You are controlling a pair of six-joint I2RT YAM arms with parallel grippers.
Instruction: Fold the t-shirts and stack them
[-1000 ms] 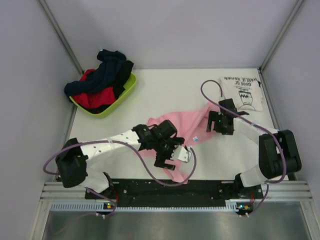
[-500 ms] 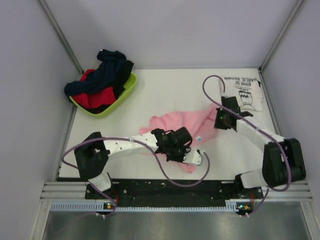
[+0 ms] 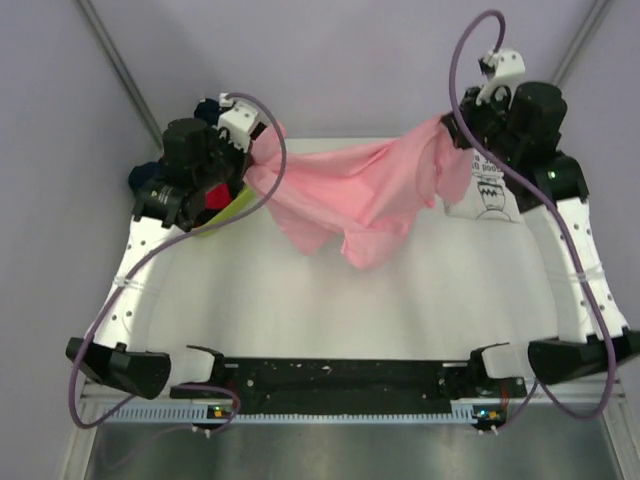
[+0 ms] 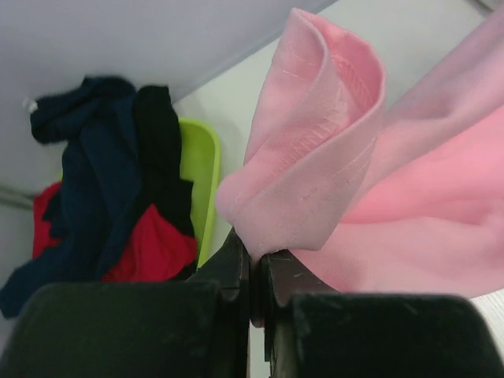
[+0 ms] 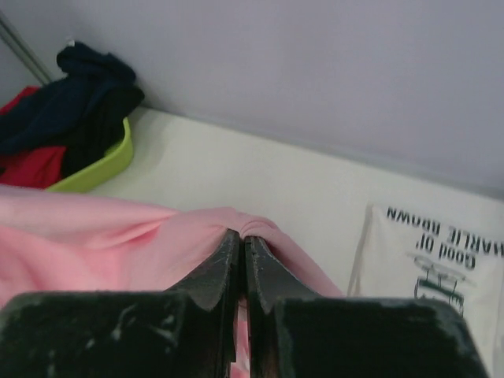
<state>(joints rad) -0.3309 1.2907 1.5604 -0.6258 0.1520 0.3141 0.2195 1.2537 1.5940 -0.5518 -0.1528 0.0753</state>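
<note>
The light-pink t-shirt hangs stretched in the air between both arms, sagging in the middle over the table. My left gripper is shut on a rolled edge of the pink t-shirt at the back left, above the basket. At the back right, my right gripper is shut on another bunched edge of the pink t-shirt. The white t-shirt with black lettering lies folded on the table at the back right, partly under the right arm; the white t-shirt lies flat in the right wrist view too.
A lime-green basket holding dark blue, black and red clothes stands at the back left corner, mostly hidden by the left arm. Grey walls close in both sides and the back. Purple cables loop off both wrists.
Both grippers closed on the pink t-shirt and lifted it off the table. The arms swung up and apart to the back corners, stretching the shirt between them.
</note>
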